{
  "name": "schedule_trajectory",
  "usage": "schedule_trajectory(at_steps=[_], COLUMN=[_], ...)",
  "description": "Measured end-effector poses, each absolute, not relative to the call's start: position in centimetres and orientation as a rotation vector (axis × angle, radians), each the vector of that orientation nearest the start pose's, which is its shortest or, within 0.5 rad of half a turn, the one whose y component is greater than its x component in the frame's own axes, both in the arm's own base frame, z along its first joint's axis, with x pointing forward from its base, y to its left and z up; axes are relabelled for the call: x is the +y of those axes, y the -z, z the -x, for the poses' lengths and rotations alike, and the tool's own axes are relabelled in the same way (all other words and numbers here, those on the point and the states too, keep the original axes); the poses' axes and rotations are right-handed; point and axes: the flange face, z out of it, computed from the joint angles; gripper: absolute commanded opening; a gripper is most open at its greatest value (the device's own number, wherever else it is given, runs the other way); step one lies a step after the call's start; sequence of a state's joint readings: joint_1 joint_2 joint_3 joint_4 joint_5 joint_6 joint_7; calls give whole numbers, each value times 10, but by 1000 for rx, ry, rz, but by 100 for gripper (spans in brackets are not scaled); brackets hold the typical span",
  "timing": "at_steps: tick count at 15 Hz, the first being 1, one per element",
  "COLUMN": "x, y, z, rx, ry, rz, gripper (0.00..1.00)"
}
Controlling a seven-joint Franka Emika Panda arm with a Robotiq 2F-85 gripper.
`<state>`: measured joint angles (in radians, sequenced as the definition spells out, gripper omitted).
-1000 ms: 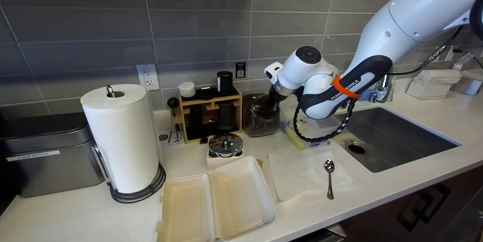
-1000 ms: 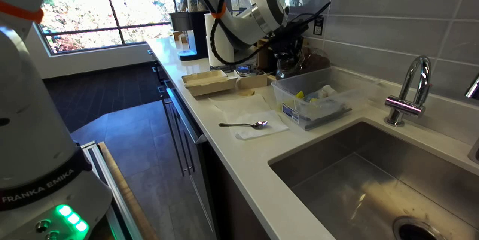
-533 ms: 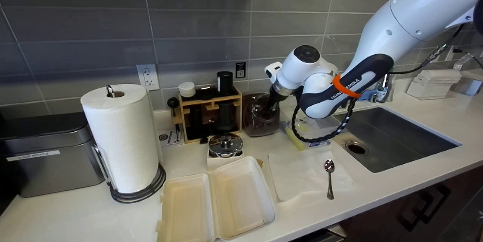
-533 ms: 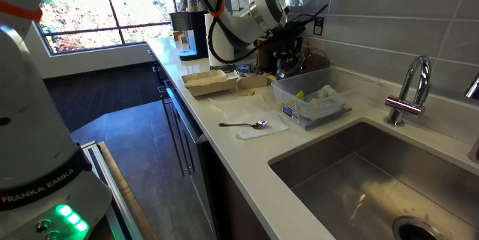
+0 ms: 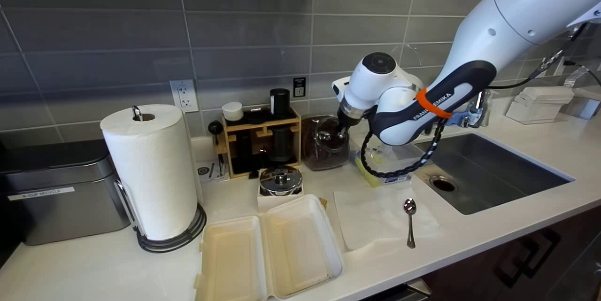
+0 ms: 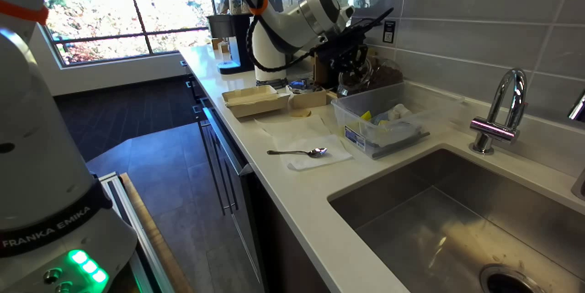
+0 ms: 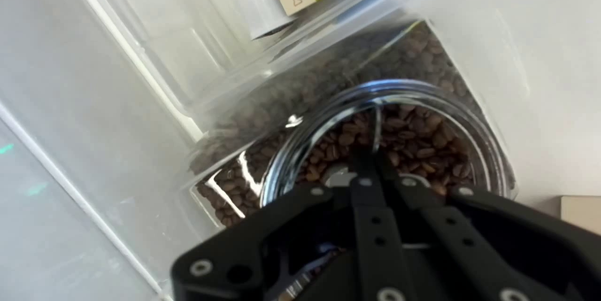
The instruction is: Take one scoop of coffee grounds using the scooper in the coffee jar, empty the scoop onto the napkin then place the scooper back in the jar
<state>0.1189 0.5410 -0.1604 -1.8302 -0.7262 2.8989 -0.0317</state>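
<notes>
The clear glass coffee jar (image 5: pixel 324 150) stands against the wall beside the wooden rack; it also shows in an exterior view (image 6: pixel 388 76). In the wrist view its round mouth (image 7: pixel 281 172) opens toward me, and brown coffee beans (image 7: pixel 413 136) lie inside. My gripper (image 7: pixel 374 155) is at the jar's mouth, its fingertips close together on the thin metal handle of the scooper (image 7: pixel 377 127). A pale rounded shape under the fingers may be its bowl; the fingers hide most of it. The white napkin (image 6: pixel 336 149) lies on the counter under a metal spoon (image 6: pixel 315 152). No loose dark crumbs show on it.
A clear plastic bin (image 6: pixel 354 124) stands beside the jar, near the sink (image 6: pixel 411 178). A wooden rack (image 5: pixel 263 127), a lidded container (image 5: pixel 281 181), an open takeout box (image 5: pixel 281 254) and a paper towel roll (image 5: pixel 150 174) stand on the counter.
The wrist and gripper have shifted and tilted slightly at the jar. The napkin, spoon and jar have not visibly moved.
</notes>
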Motion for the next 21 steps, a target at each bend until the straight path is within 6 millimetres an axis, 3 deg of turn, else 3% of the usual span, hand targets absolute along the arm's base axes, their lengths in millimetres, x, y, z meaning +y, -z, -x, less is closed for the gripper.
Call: schedule_trajectory(at_steps=[7,11,21], x=[28,26,1], y=[-280,-281,-291], z=[-677,-678,-677], rx=[-1014,-809,-393], ry=[820,817,812], rz=[3257,3235,3162], gripper=[1,1,1])
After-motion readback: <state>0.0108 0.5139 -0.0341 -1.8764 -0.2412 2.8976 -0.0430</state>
